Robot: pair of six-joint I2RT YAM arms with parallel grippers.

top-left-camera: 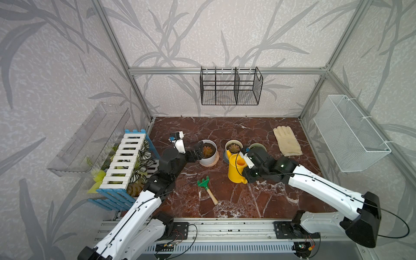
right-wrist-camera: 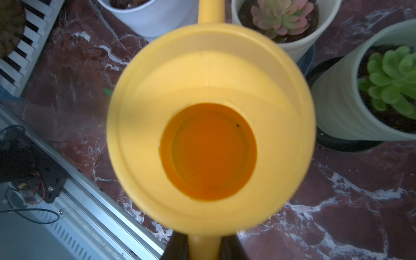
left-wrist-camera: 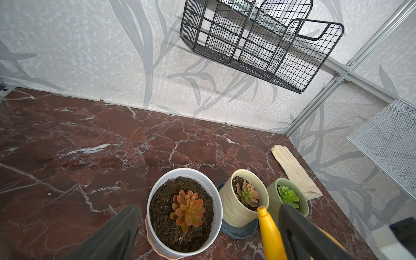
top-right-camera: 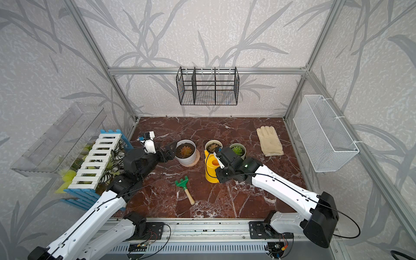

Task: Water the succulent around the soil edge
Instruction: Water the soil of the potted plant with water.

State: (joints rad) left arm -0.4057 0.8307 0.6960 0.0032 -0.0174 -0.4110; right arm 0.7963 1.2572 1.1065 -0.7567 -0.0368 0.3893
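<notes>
Three potted succulents stand in a row mid-table: an orange one in a white pot [top-left-camera: 208, 153] [left-wrist-camera: 183, 211], a pink-green one in a cream pot [top-left-camera: 233, 147] [left-wrist-camera: 244, 198], and a green one in a green pot [top-right-camera: 238, 150] [left-wrist-camera: 288, 197]. My left gripper [top-left-camera: 199, 150] [left-wrist-camera: 209, 207] is open at the white pot's left side, and the pot shows between its fingers [left-wrist-camera: 126, 225]. My right gripper [top-left-camera: 244, 172] [right-wrist-camera: 203, 245] is shut on the handle of the upright yellow watering can [top-left-camera: 235, 172] [right-wrist-camera: 209, 90]. The can's spout [left-wrist-camera: 269, 231] points between the white and cream pots.
A green rake with a wooden handle [top-left-camera: 207, 189] lies in front of the pots. A cream glove [top-left-camera: 287, 140] lies at the back right. A blue-white crate of plants [top-left-camera: 126, 166] stands at the left. A black wire basket [top-left-camera: 230, 86], a white mesh basket [top-left-camera: 351, 132] and a clear bin [top-left-camera: 90, 139] hang on the walls.
</notes>
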